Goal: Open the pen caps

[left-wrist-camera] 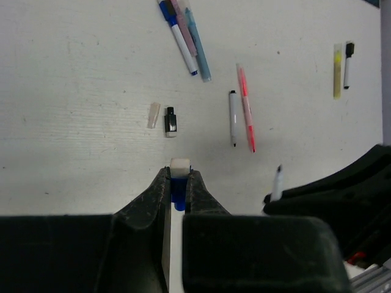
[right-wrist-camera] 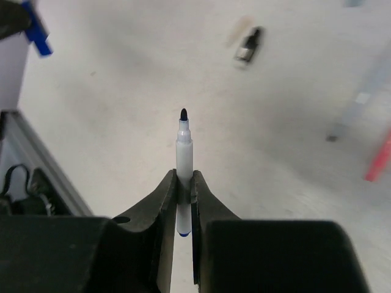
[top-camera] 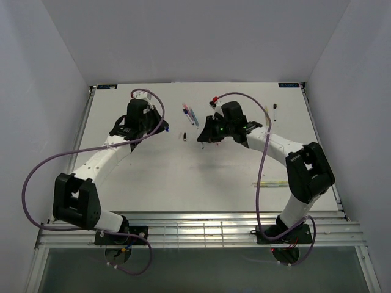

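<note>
White table [top-camera: 183, 177]: the right gripper [right-wrist-camera: 184, 178] is clamped on an uncapped white pen [right-wrist-camera: 184, 146] with its dark tip bare. The left gripper [left-wrist-camera: 179, 177], well apart, pinches a blue cap [left-wrist-camera: 179, 188]. A black cap [left-wrist-camera: 170, 120] lies loose mid-table

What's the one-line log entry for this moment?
left hand: shut on blue cap | right hand: shut on pen | pen tip: bare
</note>
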Robot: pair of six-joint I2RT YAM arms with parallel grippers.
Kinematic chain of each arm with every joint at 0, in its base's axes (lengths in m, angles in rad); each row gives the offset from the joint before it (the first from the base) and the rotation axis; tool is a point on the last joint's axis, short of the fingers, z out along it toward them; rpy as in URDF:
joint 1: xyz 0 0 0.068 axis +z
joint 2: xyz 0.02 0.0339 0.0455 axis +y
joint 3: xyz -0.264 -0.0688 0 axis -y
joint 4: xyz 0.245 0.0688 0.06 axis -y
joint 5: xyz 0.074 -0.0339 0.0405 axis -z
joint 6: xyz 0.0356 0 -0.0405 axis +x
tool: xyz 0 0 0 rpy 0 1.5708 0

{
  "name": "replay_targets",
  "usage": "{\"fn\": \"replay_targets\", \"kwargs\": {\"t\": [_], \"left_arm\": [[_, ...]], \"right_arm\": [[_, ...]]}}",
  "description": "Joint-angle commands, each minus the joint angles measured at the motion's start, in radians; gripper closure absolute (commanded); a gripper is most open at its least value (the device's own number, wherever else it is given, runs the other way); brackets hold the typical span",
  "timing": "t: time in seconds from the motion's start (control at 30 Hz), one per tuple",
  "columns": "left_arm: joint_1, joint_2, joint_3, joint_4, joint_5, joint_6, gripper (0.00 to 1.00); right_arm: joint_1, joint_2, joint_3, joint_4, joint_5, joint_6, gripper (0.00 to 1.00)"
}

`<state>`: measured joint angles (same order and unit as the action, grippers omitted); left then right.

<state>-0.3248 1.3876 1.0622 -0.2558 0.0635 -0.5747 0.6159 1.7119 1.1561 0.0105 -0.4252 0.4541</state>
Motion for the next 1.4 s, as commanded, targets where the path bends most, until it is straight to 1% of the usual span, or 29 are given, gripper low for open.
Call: {"fn": "replay_targets", "kwargs": {"t": [0.0,0.17,0.27,0.3,0.33,0.4,0.57,0.8,0.93,1.07,1.13,1.37], "left_arm": [[0.001,0.089,0.067,-0.019,0.079,0.102,1.0],[0.013,0.234,0.151,-0.023,0.084,0.186,1.0],[0.021,0.359,0.238,-0.052,0.137,0.255,1.0],[0.021,0.393,0.296,-0.066,0.14,0.292,1.0],[0.021,0.462,0.324,-0.083,0.147,0.311,1.0],[0.02,0.522,0.399,-0.126,0.139,0.352,1.0],[0.021,0.631,0.461,-0.135,0.102,0.412,1.0],[0.023,0.714,0.515,-0.142,0.12,0.432,1.0],[0.023,0.743,0.521,-0.14,0.142,0.423,0.96],[0.023,0.76,0.513,-0.14,0.164,0.404,0.87],[0.023,0.761,0.506,-0.14,0.157,0.398,0.87],[0.023,0.732,0.47,-0.137,0.191,0.368,0.8]], "right_arm": [[-0.097,-0.005,0.092,-0.24,0.224,-0.123,0.92],[-0.211,0.044,0.134,-0.268,0.223,-0.19,0.92],[-0.263,0.083,0.162,-0.268,0.197,-0.204,0.92],[-0.272,0.092,0.168,-0.268,0.184,-0.206,0.92],[-0.283,0.104,0.184,-0.268,0.175,-0.207,0.92],[-0.306,0.141,0.203,-0.267,0.149,-0.213,0.92],[-0.337,0.228,0.26,-0.267,0.134,-0.226,0.92],[-0.357,0.313,0.31,-0.267,0.108,-0.242,0.92],[-0.358,0.339,0.327,-0.264,0.108,-0.252,0.92],[-0.358,0.371,0.344,-0.262,0.108,-0.252,0.92],[-0.358,0.38,0.349,-0.261,0.106,-0.246,0.92],[-0.357,0.41,0.373,-0.256,0.1,-0.223,0.92]]}}
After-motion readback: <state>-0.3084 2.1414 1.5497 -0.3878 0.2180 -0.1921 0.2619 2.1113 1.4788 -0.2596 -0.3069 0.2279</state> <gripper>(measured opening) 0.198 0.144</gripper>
